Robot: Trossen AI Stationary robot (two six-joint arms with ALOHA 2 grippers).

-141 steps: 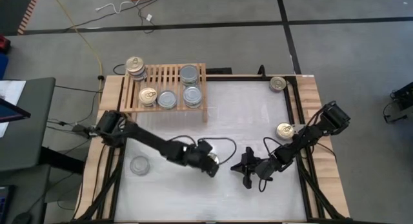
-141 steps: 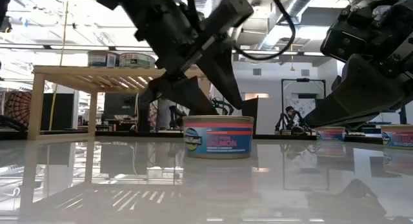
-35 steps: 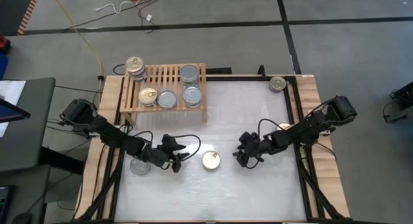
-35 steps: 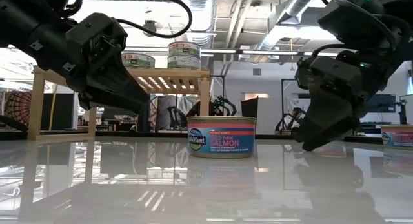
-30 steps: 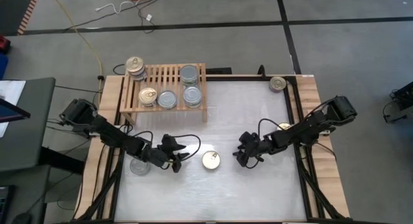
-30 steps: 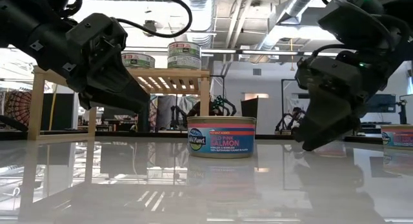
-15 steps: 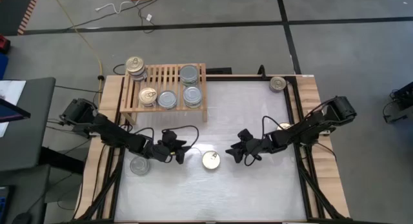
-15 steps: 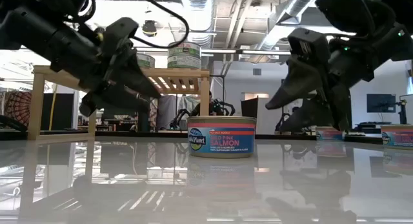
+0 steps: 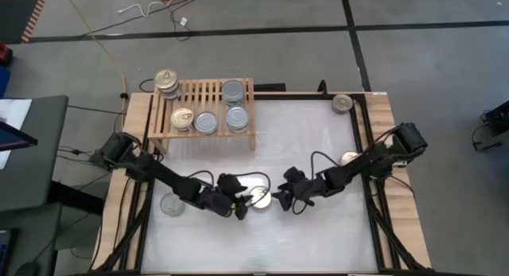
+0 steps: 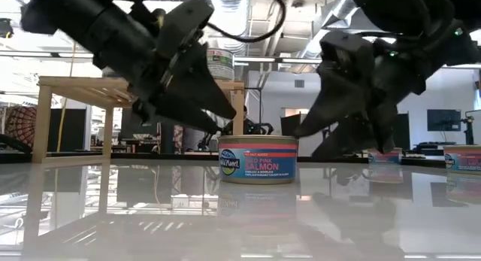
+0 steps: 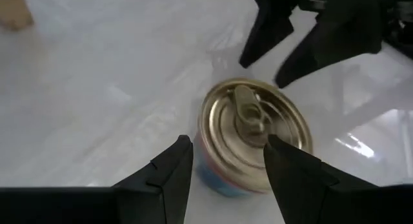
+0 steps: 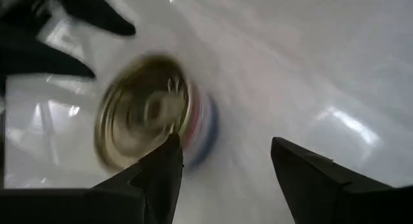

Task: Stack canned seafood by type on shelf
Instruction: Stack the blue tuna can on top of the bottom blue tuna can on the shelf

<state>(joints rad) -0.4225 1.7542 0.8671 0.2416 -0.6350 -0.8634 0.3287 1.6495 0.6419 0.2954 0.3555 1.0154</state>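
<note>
Worktop: white, glossy, bare around the middle. A nudged tin would likely slide on it.

Shelf: light-wood slatted rack at the far left of the worktop, well apart from both my claws. It carries silver-topped tins toward its right and gold-topped tins at its left end. A gold tin set among the silver ones would break the sorting by type.

My left claw: fingers spread, low over the worktop, just beside the salmon can on its left. From its wrist camera the can sits just past the two fingertips, not yet between them.

My right claw: fingers spread, just beside the same can on its right. Main hazard, as I judge it: both claws converge on one can, and could strike each other or knock it away.

Salmon can: gold pull-tab top, upright near the worktop's front middle, held by neither claw. Closing off-centre could tip it.

Stray tins: silver-topped tin front left, gold tin far right corner.
</note>
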